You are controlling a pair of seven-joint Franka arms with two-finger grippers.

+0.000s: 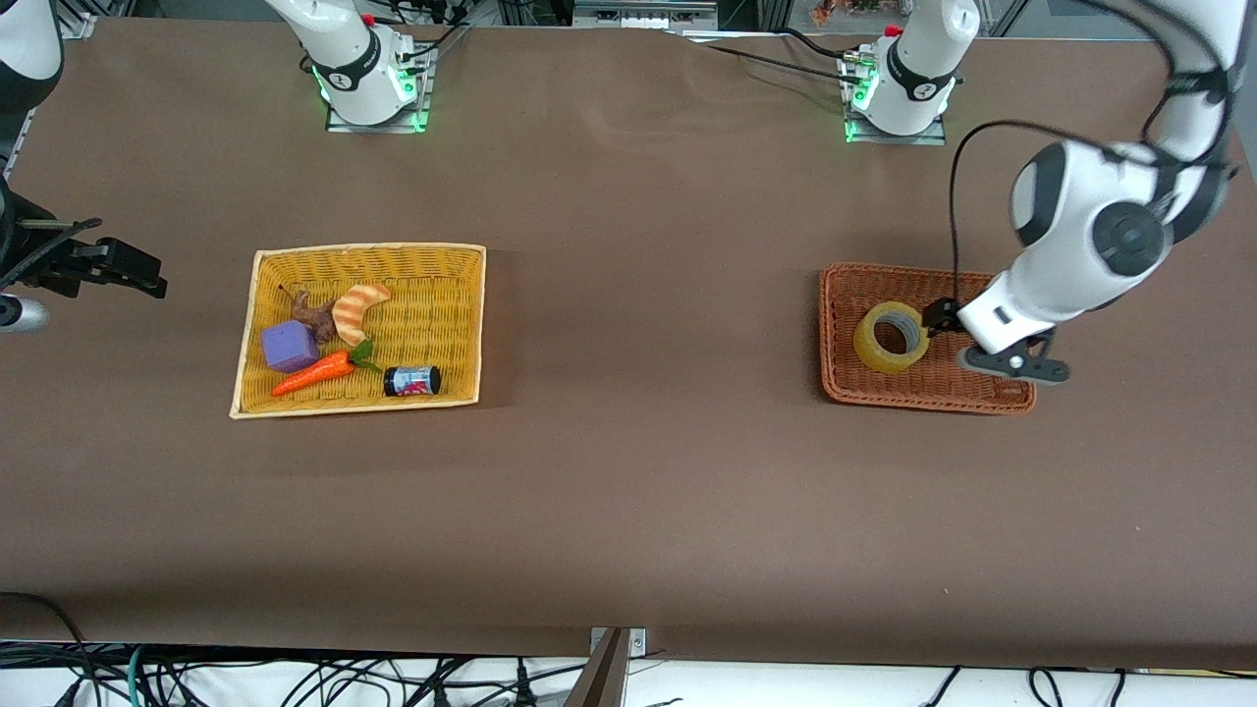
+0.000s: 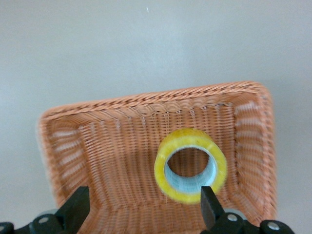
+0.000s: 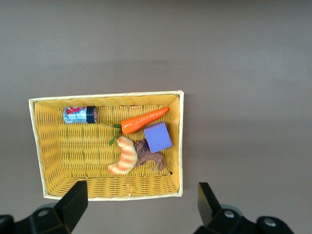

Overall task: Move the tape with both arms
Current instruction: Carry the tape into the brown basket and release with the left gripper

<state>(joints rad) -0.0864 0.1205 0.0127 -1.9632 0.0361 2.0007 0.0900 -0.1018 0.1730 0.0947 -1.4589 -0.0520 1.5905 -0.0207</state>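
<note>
The tape (image 1: 891, 337), a yellowish roll with a grey core, lies flat in the orange-brown wicker basket (image 1: 923, 401) at the left arm's end of the table. My left gripper (image 1: 941, 317) is high over that basket. In the left wrist view the gripper (image 2: 144, 208) is open and empty, and the tape (image 2: 190, 165) sits well below the fingertips, not between the jaws. My right gripper (image 1: 137, 273) hangs open and empty above the table at the right arm's end, looking down on the yellow basket (image 3: 181, 146).
The yellow wicker basket (image 1: 368, 249) holds a striped croissant toy (image 1: 360, 306), a brown animal figure (image 1: 312, 314), a purple cube (image 1: 289, 346), a toy carrot (image 1: 314, 373) and a small can (image 1: 411, 380). Brown table between the two baskets.
</note>
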